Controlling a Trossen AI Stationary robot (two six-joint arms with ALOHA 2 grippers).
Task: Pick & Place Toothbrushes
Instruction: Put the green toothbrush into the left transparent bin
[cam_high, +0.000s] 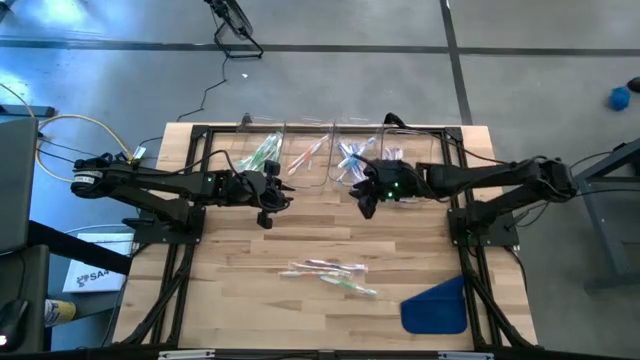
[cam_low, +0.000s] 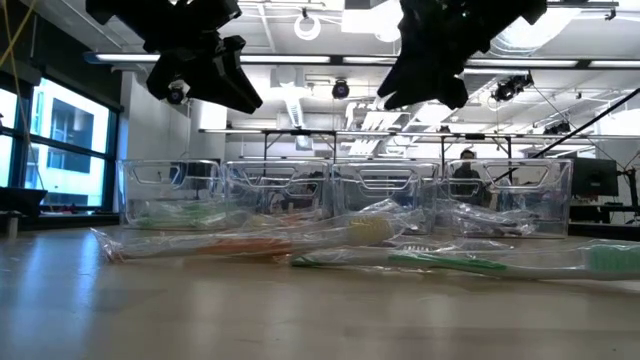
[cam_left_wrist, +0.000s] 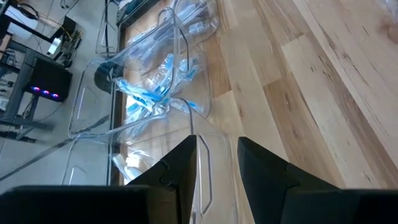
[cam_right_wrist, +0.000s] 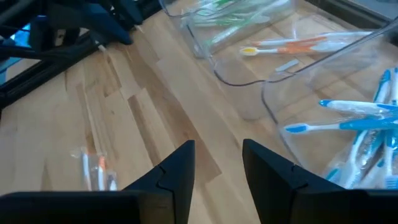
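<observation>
Looking down from above, the left pincer (cam_high: 277, 192) hovers at ten o'clock of desk centre, just in front of the clear bins (cam_high: 310, 150). The right pincer (cam_high: 364, 200) hangs at one o'clock, beside the bin of blue toothbrushes (cam_high: 350, 160). A few loose toothbrushes (cam_high: 330, 272) lie at six o'clock on the desk (cam_high: 240, 300), with a blue dustpan (cam_high: 437, 306) at four o'clock.

At desk height, wrapped toothbrushes (cam_low: 440, 262) lie in front of the row of bins (cam_low: 345, 195), both arms raised above.

Past the left wrist, fingers (cam_left_wrist: 180, 165) stand apart, gripping nothing, above a bin rim.

Past the right wrist, fingers (cam_right_wrist: 177, 168) stand apart and empty over bare wood; orange toothbrushes (cam_right_wrist: 292, 45) and blue ones (cam_right_wrist: 354, 124) sit in neighbouring bins.
</observation>
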